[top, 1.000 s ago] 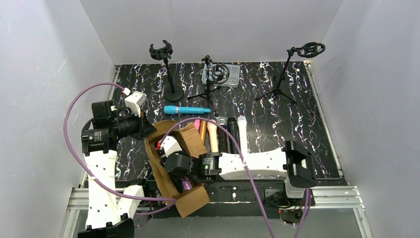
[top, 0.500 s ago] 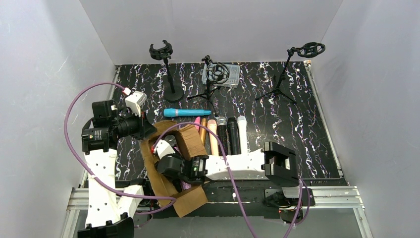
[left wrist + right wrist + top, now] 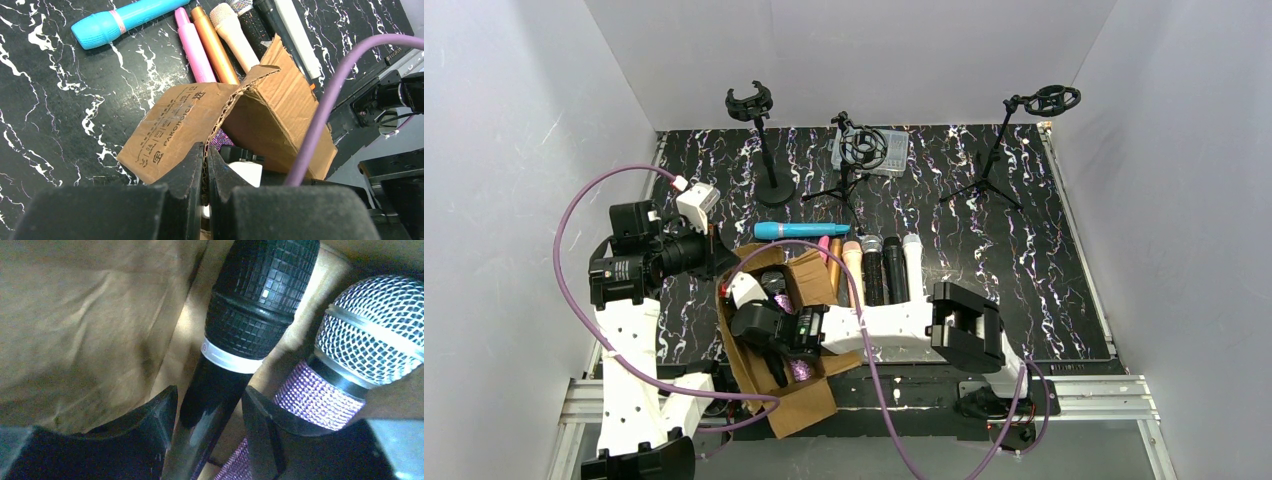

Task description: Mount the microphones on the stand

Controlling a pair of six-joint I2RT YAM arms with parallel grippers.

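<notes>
Picking from the cardboard box [image 3: 802,408] at lower left: left gripper [image 3: 205,165] pinched on its flap [image 3: 170,130], right gripper [image 3: 210,392] spread around the black microphone [image 3: 260,295], next squeeze and lift.

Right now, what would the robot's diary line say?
left gripper: shut on cardboard box flap | right gripper: open, straddling black microphone

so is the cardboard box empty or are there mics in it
Not empty. The right wrist view shows a black microphone and a purple glitter microphone lying inside the cardboard box.
</notes>
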